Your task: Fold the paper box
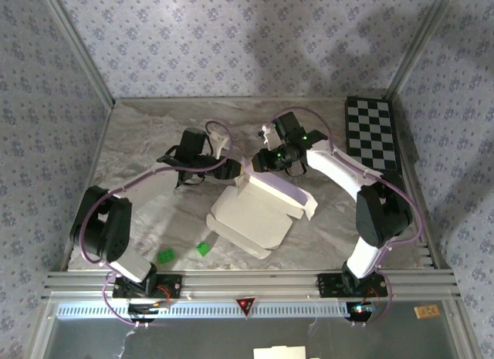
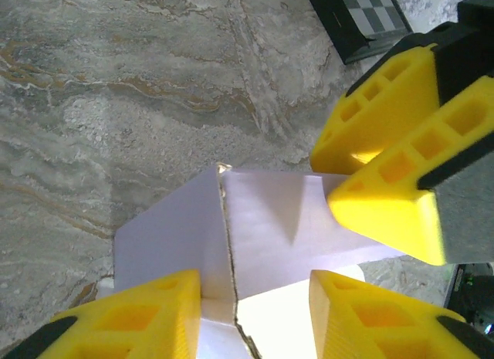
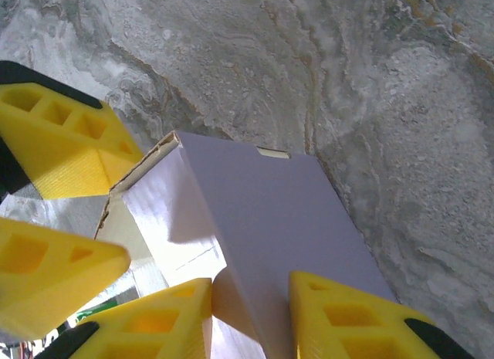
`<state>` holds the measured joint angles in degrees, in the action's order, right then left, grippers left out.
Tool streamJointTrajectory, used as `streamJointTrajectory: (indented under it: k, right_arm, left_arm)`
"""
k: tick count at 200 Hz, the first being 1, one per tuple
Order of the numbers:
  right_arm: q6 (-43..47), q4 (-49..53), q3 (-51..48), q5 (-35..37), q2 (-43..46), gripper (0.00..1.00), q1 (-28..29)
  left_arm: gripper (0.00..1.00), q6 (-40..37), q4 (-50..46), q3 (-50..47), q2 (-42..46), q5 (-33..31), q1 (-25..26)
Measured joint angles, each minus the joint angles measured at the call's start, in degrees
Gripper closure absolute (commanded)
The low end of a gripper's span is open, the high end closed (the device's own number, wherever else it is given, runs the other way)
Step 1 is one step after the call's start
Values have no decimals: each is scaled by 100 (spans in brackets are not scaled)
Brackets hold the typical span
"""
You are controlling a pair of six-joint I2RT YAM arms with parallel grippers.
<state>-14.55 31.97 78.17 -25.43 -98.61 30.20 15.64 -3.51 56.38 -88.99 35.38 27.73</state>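
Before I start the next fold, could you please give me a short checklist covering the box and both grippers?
1. Left gripper astride the paper box corner: ok.
2. Right gripper astride its far wall: ok.
3. Either grip firm: cannot tell.
4. That wall raised: ok.
5. Near flaps folded up: not ok, they look flat.
6. Green bits apart from the box: ok.
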Motion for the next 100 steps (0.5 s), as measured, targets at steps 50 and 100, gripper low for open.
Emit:
streamJointTrajectory:
  k: [50,100]
  right_arm:
    - [66,-37,0,-4,-7,70,70]
    - [66,-50,0,11,-7,70,70]
  left_arm:
    - [51,-170,-59,-544,863,-50,-302]
    - [51,-693,9,-887,1281,-236,-511]
